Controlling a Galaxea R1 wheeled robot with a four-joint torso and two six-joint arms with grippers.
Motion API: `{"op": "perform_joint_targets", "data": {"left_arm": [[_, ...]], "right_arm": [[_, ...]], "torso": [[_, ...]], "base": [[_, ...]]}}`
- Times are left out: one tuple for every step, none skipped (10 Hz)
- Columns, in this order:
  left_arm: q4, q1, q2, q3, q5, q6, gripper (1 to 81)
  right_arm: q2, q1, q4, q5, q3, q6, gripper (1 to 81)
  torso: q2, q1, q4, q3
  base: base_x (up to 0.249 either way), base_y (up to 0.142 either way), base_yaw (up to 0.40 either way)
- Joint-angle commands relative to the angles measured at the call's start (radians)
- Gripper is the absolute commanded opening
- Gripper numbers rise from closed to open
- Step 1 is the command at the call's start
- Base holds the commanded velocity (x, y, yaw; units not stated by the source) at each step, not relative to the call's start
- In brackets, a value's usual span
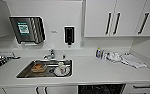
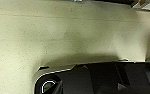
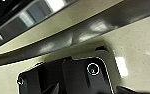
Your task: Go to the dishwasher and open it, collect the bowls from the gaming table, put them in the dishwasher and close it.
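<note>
Facing the open dishwasher (image 1: 101, 89), I cannot tell either arm's fingers' state.

Head view: high, facing down onto white worktop (image 1: 91, 71) with steel sink (image 1: 44, 68). Both wrist views: close above speckled cream floor (image 2: 41, 37).

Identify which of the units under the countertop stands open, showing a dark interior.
The dishwasher, below the countertop right of the sink. The white fronts beside it are shut.

Glossy steel sink (image 1: 26, 70); smooth white worktop (image 1: 96, 71).
</note>
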State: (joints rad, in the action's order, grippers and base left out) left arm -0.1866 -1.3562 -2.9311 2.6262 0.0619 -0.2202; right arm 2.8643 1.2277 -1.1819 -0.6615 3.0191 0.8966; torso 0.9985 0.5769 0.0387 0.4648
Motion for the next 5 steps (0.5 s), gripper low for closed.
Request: {"op": "perform_joint_targets", "data": {"left_arm": [[0.004,0.059,0.007,-0.001,-0.044,0.001,81.1],[0.003,0.059,0.009,0.0,-0.044,0.001,81.1],[-0.001,0.059,0.01,0.0,-0.045,0.001,81.1],[-0.002,0.059,0.01,-0.001,-0.045,0.002,81.1],[-0.004,0.059,0.01,0.0,-0.045,0.002,81.1]], "right_arm": [[-0.026,-0.078,-0.019,-0.09,0.021,0.001,81.1],[-0.026,-0.078,-0.033,-0.09,0.021,0.001,81.1],[-0.023,-0.076,-0.062,-0.09,0.021,0.002,81.1],[-0.017,-0.081,-0.109,-0.09,0.021,0.004,81.1],[-0.009,-0.084,-0.166,-0.092,0.021,0.004,81.1]], "torso": [[0.0,0.0,0.0,0.0],[0.036,0.022,0.0,0.003],[0.059,0.034,0.0,0.005],[0.065,0.039,0.0,0.005],[0.072,0.043,0.0,0.005]], "base": [[0.0,0.0,0.0],[0.0,0.0,0.0],[0.0,0.0,0.0],[0.0,0.0,0.0],[0.0,0.0,0.0]]}}
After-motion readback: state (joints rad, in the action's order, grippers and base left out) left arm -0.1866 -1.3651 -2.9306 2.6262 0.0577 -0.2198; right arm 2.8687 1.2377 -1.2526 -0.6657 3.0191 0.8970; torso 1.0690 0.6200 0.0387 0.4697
